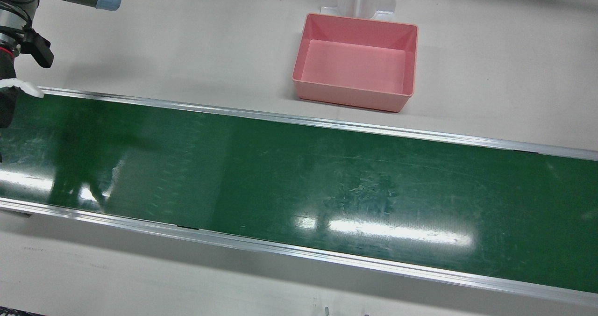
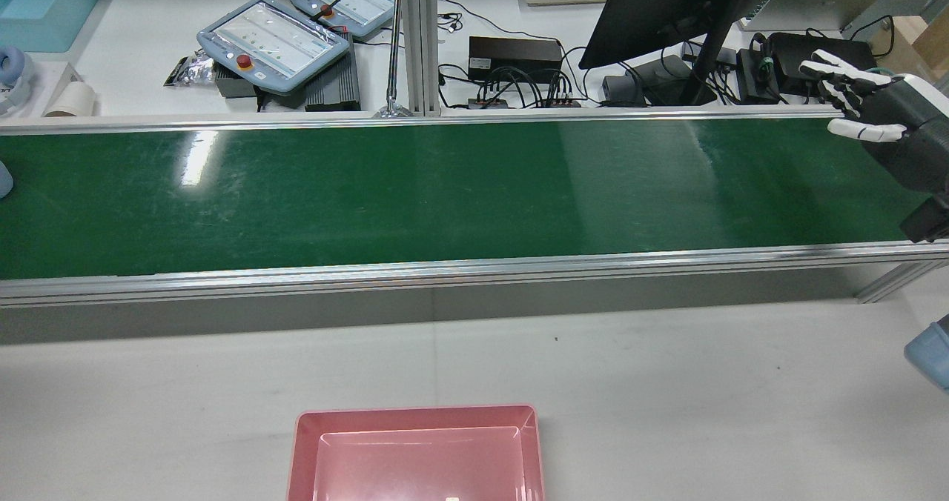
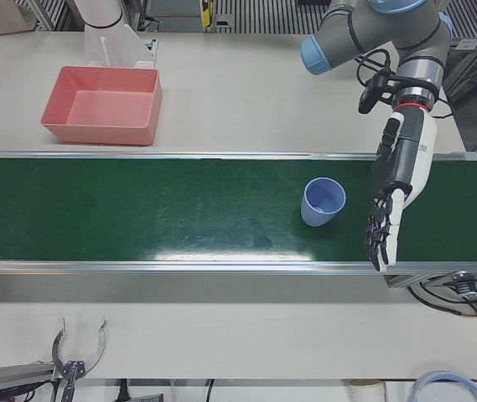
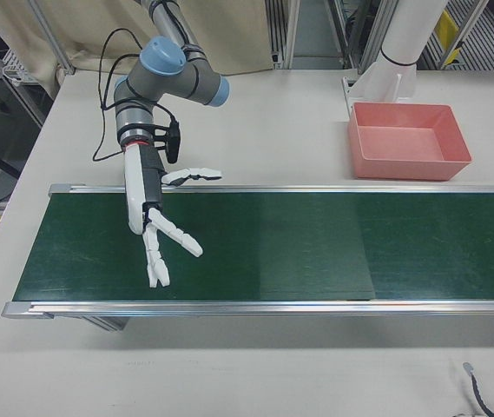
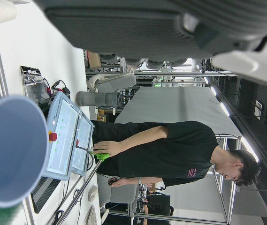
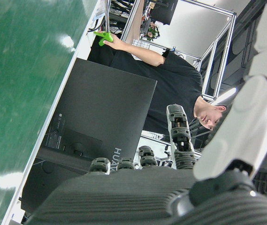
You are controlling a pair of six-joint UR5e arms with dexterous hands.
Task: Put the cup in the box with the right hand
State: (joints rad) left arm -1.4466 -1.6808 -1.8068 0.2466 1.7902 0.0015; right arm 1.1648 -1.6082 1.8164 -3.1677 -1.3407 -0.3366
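The right hand (image 4: 161,243) hangs over its end of the green belt (image 4: 316,252), fingers spread wide and holding nothing. The cup (image 3: 323,202) stands upright at the belt's far end, just beside the left hand (image 3: 393,197), which is also spread and empty. Probably the best course is to wait with the palm low and turned toward the cup, and close only once its wall sits between the fingers. The cup is pale blue, plain and tapered, mouth up. The pink box (image 4: 407,139) sits empty on the table behind the belt.

We see bright, even overhead light; white glare streaks on the belt (image 1: 299,180); soft shadows; hand views blurred up close.
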